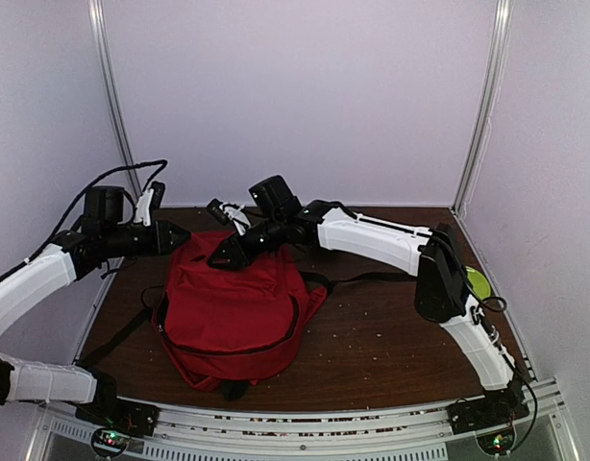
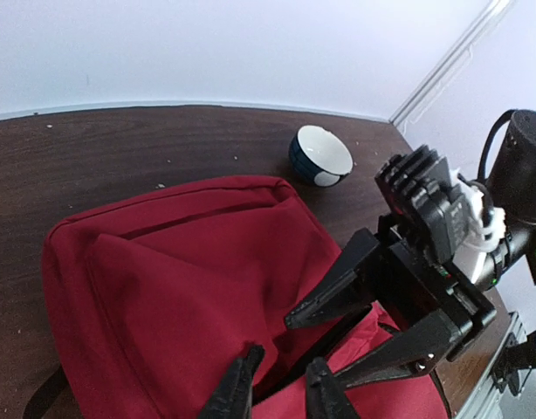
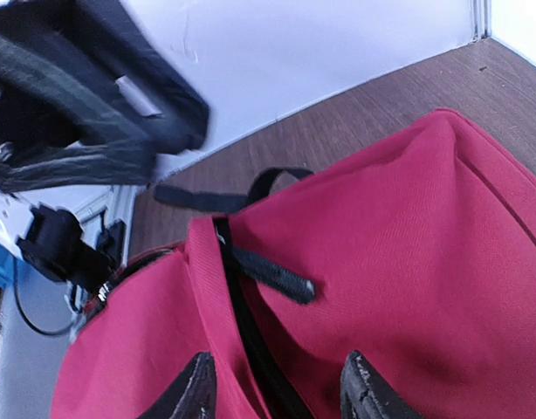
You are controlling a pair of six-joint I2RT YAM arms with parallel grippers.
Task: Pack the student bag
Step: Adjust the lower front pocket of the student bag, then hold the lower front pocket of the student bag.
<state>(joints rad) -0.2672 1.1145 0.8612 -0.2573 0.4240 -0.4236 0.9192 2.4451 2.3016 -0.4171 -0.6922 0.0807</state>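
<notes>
The left gripper (image 2: 283, 365) hangs at the 10 o'clock corner of the student bag (image 1: 233, 312). Its fingers are narrowly parted and pinch nothing I can see, so it is probably placed to steady that edge. The bag lies flat on the table's left part, soft, red and slumped, and its black zip (image 3: 242, 327) seems to gape slightly. At the bag's 12 o'clock the right gripper (image 3: 278, 360) stands spread astride the zip, likely lining up on the black pull tab (image 3: 272, 275).
</notes>
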